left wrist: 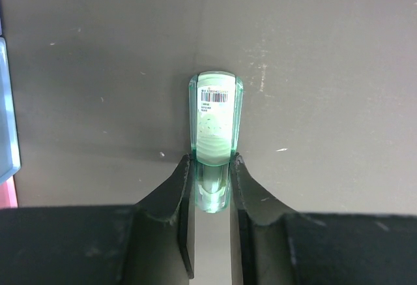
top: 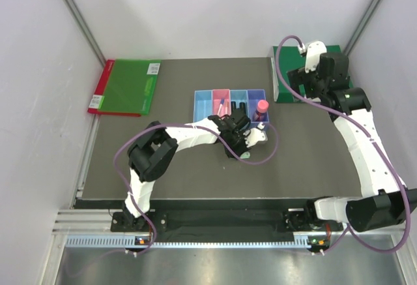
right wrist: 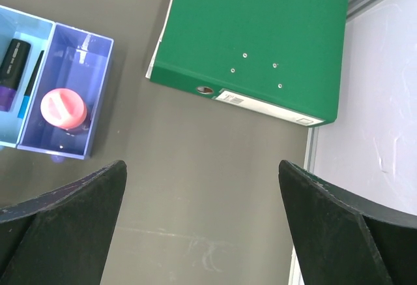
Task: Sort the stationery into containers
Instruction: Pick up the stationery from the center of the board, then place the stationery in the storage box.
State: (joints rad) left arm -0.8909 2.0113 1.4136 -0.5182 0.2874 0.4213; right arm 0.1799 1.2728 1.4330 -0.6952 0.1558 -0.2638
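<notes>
My left gripper point(top: 254, 140) point(left wrist: 212, 167) is shut on the near end of a mint green marker point(left wrist: 215, 119), which points away from it low over the dark table. The row of four bins point(top: 229, 93) stands just behind it. A stubby pink round-capped piece point(top: 261, 107) point(right wrist: 63, 109) stands in the purple-blue bin point(right wrist: 98, 96). A purple-black marker point(right wrist: 13, 63) lies in the blue bin next to it. A pen point(top: 221, 105) lies in the pink bin. My right gripper point(right wrist: 201, 167) is wide open and empty, held high at the back right.
A flat green folder with a red edge point(top: 124, 87) lies at the back left. A dark green binder point(top: 287, 76) point(right wrist: 254, 37) lies at the back right, under the right arm. The left arm's purple cable point(top: 270, 148) loops over the table beside the bins.
</notes>
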